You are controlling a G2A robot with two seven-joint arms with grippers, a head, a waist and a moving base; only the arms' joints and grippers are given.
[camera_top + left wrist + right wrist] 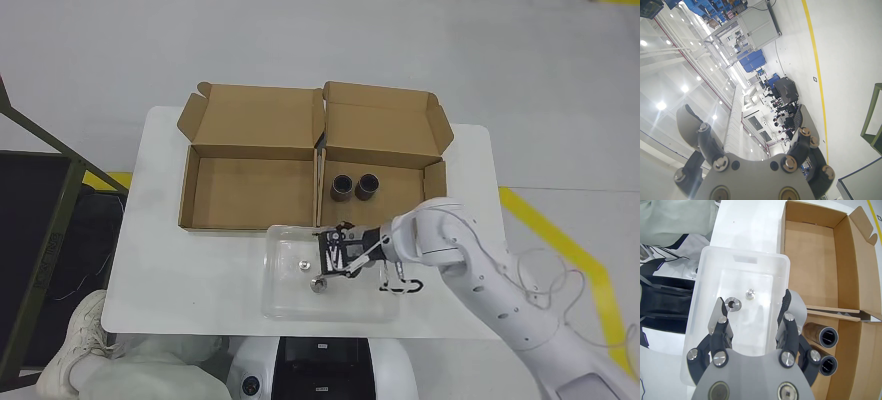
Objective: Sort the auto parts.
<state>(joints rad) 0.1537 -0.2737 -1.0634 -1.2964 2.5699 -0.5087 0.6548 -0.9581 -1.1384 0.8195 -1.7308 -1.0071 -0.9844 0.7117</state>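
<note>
The left hand (743, 111) is raised away from the table and points out into the hall, its two fingers spread wide with nothing between them.

Seen from above, the white table (140, 250) carries an open cardboard box (250, 190) at about ten o'clock from its middle, lid flap folded back and its brown floor bare. At six o'clock, along the near edge, sits a clear plastic bin (285, 305). Two small metal parts lie on the bin's floor. One is a little silver stud (750, 293), standing upright. The other is a short silver sleeve (732, 304) with a round bore facing up, near the stud at roughly five o'clock from it.

The right hand (754, 297) hangs over the bin, released, fingers wide apart and gripping nothing. The sleeve lies well below the fingertips (723, 306), touching neither. The stud too is well below the fingers.

At one o'clock from the table's middle a second cardboard box (400, 150) stands against the first, walls touching. Two dark cylinders (343, 186) (368, 185) rest side by side in its near-left corner.
</note>
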